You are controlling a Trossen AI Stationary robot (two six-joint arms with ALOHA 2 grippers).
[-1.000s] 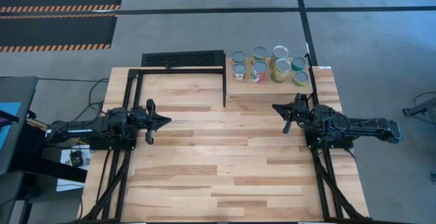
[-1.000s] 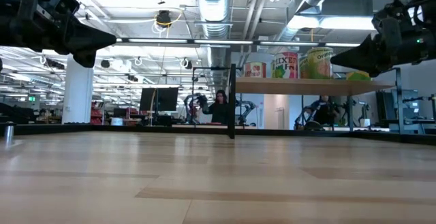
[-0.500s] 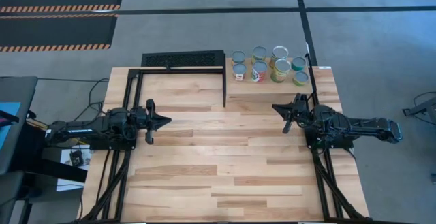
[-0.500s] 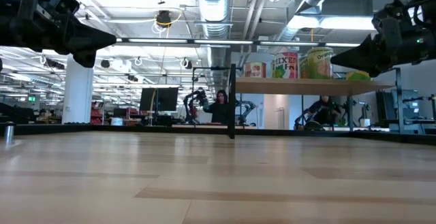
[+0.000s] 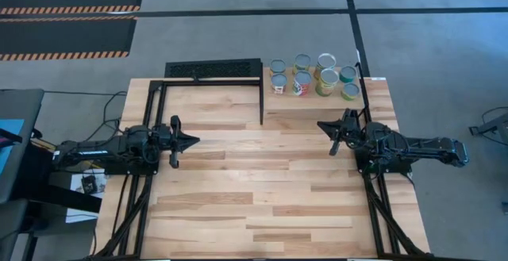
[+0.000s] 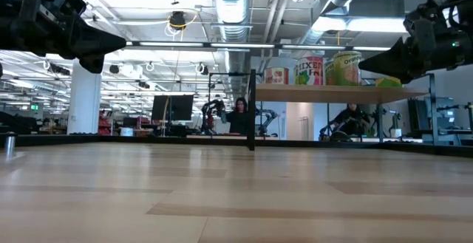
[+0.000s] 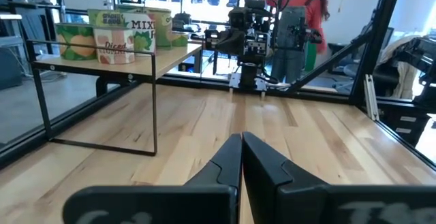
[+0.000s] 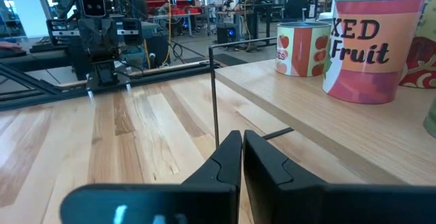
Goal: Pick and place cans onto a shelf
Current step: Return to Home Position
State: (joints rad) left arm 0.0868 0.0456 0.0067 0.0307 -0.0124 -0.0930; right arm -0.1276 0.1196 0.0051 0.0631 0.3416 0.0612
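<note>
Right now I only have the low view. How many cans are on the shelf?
Observer: Eight cans by the high view, clustered on the shelf at the table's far right corner.
Operator: End effectors holding anything?
Observer: No. The wrist views show the left end effector and the right end effector shut, with nothing between the fingers.
Operator: Anything beside the shelf?
Observer: In the high view, a black perforated rack sits at the far edge, left of the shelf.
</note>
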